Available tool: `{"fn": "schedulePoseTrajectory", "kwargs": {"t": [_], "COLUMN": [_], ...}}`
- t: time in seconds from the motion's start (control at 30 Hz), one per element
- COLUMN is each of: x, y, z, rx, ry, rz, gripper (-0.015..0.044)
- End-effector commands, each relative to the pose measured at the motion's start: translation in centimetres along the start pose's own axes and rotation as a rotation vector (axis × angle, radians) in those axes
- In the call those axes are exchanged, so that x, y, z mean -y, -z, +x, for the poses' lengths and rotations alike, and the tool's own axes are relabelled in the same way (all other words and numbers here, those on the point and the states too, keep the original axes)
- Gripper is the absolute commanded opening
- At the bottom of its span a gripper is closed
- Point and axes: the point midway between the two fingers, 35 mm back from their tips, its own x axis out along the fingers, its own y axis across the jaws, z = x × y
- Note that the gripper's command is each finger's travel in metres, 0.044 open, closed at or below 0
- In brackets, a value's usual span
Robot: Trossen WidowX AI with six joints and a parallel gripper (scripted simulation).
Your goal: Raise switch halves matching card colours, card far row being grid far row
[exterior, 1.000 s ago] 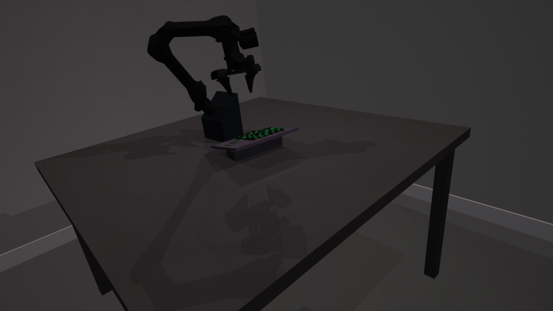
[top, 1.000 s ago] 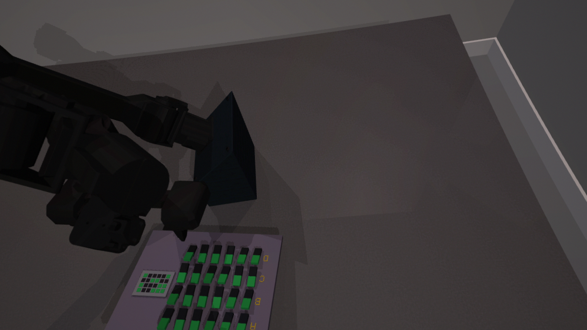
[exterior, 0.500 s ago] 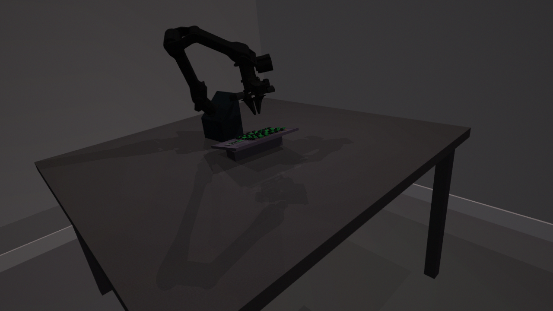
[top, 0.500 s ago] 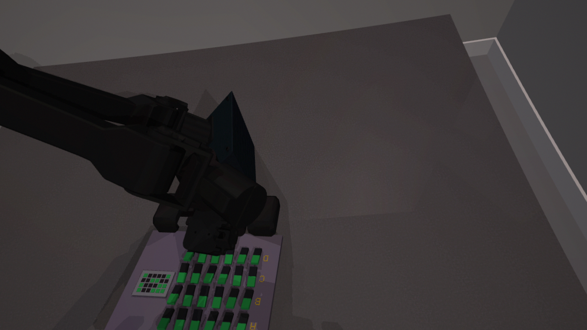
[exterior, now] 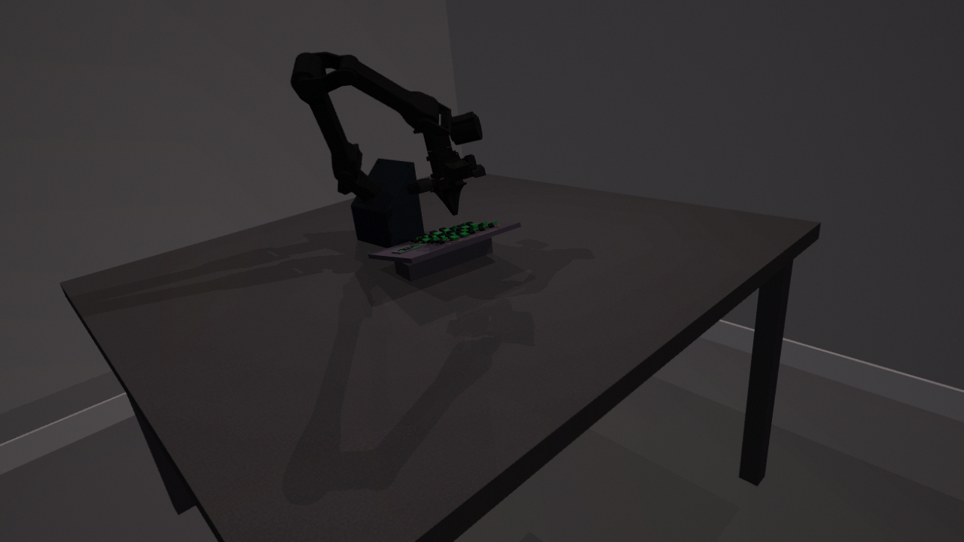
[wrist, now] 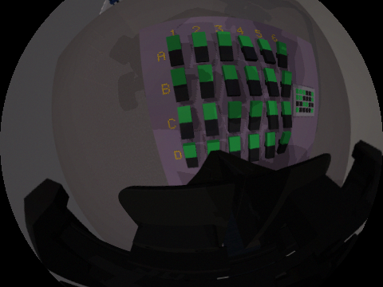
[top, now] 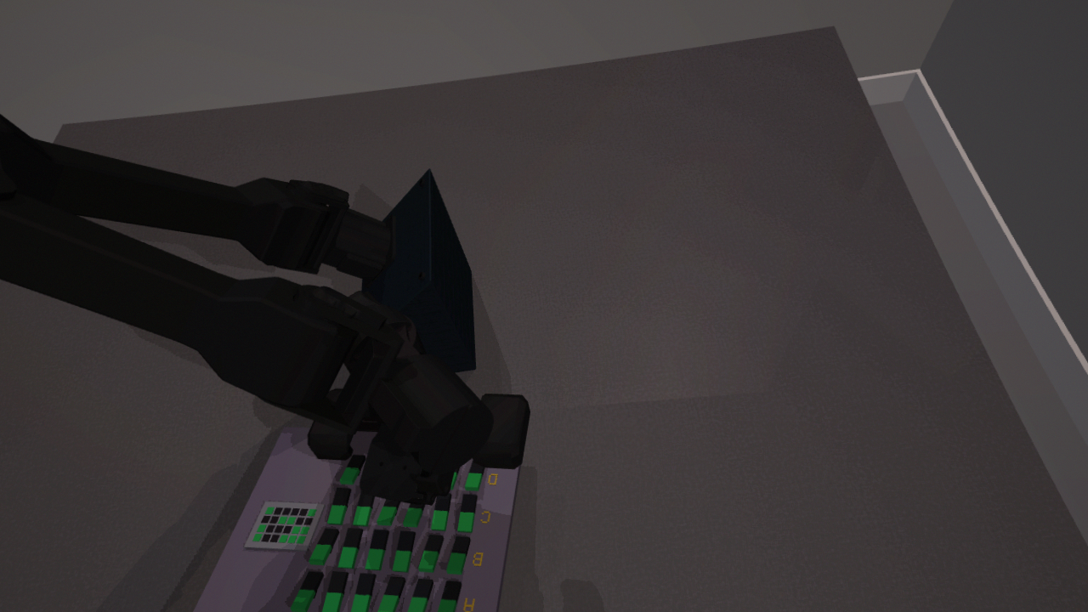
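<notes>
The purple panel (top: pixel 501 498) (exterior: pixel 498 229) (wrist: pixel 153 80) carries switches in rows A to D and columns 1 to 6, each with a green far half and dark near half. Which halves are raised is hard to tell in this dim light. The card (top: pixel 281 524) (exterior: pixel 407 248) (wrist: pixel 304 101) lies beside column 6; its D row shows green at both ends and dark between. My gripper (exterior: pixel 455 212) (wrist: pixel 215 155) is shut and empty, its tips a little above the panel around row D. In the wrist view it covers the near parts of switch D2 (wrist: pixel 213 146) and switch D3 (wrist: pixel 234 143).
The panel rests on a dark support block (exterior: pixel 448 259) on the table (top: pixel 684 266) (exterior: pixel 640 249). The dark blue base box (top: pixel 449 304) (exterior: pixel 384 219) stands just behind the panel's near edge. The arm hides part of row D in the top view.
</notes>
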Motion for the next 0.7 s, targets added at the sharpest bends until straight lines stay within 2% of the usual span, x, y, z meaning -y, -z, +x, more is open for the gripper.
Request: {"fn": "schedulePoseTrajectory", "kwargs": {"t": [0.0,0.67], "x": [0.2,0.2], "y": [0.4,0.4], "z": [0.9,2.3], "rx": [-0.008,-0.008], "ry": [0.014,0.014], "rz": [-0.013,-0.013], "gripper": [0.0,0.0]}}
